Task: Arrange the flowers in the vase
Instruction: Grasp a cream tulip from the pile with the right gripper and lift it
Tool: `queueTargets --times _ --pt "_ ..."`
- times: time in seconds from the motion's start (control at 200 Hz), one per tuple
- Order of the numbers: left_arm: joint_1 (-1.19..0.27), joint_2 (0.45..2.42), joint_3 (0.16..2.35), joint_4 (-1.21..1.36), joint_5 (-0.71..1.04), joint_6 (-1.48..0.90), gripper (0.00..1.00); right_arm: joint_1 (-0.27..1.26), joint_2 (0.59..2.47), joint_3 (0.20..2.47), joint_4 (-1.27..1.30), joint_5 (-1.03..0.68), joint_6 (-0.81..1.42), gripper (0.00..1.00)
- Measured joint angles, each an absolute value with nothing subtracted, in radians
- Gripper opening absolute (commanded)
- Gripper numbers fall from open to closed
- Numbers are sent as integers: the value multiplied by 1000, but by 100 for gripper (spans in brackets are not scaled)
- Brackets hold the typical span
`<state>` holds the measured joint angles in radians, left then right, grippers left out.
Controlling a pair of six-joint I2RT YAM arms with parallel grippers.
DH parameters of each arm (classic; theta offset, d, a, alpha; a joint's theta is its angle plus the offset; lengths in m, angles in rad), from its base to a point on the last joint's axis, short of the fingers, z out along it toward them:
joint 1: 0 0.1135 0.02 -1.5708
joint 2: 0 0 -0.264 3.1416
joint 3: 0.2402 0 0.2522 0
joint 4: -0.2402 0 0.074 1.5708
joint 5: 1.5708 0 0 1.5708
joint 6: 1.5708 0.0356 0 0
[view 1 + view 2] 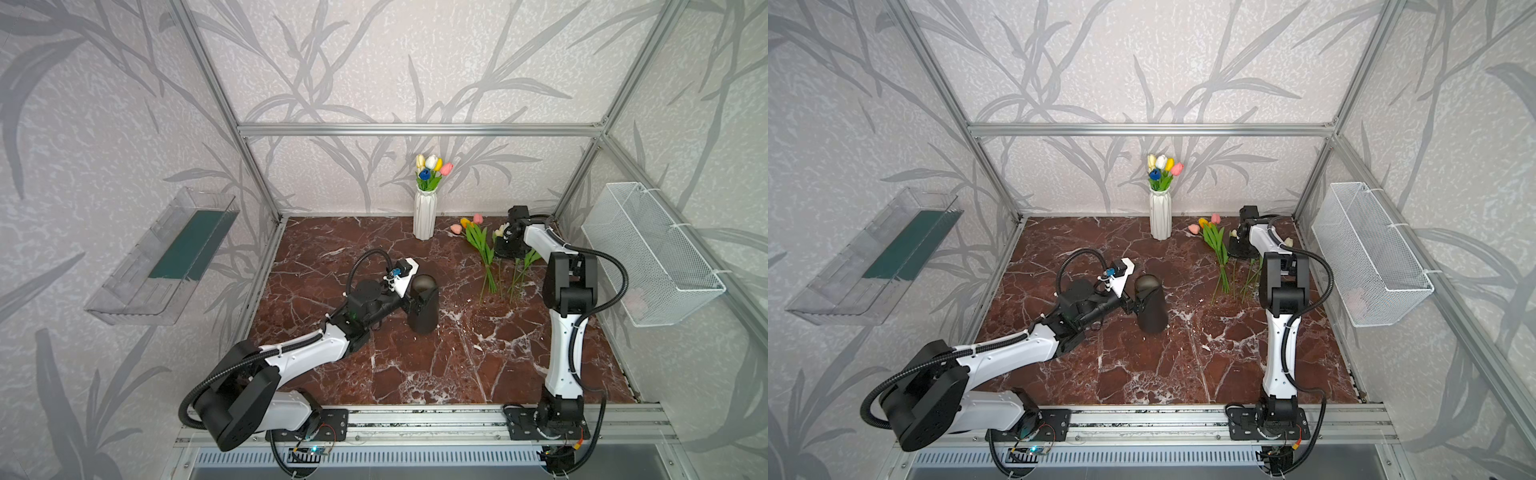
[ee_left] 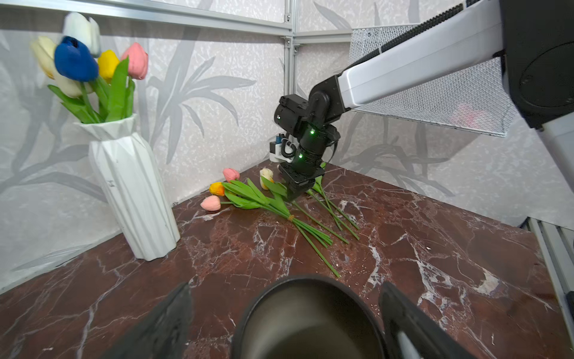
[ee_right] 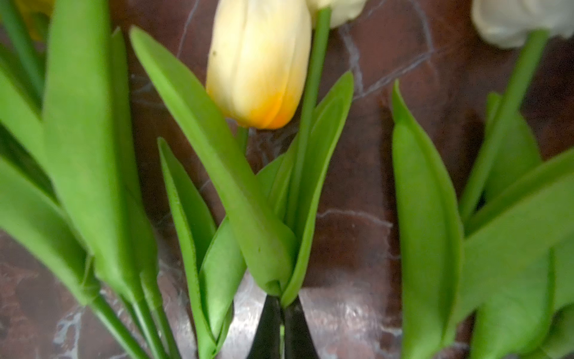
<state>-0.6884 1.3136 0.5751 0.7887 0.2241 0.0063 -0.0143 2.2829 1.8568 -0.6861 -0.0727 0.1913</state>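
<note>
A red-brown marble table (image 1: 415,374) is walled on the left, far and right sides, and its near half is bare.

A white vase (image 1: 424,216) stands against the middle of the far wall. It holds upright flowers (image 1: 432,168) with five or six heads: cream, white, blue, yellow and pink.

More tulips (image 2: 264,202) lie flat near the far right corner. One is a tied bunch showing two pink heads and one orange-yellow. The right wrist view shows three pale heads beside it.

The right gripper (image 3: 281,329) is pinched tight on a cream tulip's stem (image 3: 281,334), low over the table.

At mid-table stands one dark open-topped vessel (image 1: 424,305). The left gripper (image 2: 285,287) straddles it with the jaws spread wide, and a gap shows on one side.

One wire basket (image 1: 652,257) hangs on the right wall and one clear tray (image 1: 162,257) on the left wall.
</note>
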Motion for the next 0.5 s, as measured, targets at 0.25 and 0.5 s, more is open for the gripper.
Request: queueTargets --times 0.25,0.5 --pt "-688 1296 500 919 107 7 96 -10 1951 1729 -632 -97 203 0" --pt "-686 1289 487 959 53 12 96 31 1579 1440 -398 -228 219 0"
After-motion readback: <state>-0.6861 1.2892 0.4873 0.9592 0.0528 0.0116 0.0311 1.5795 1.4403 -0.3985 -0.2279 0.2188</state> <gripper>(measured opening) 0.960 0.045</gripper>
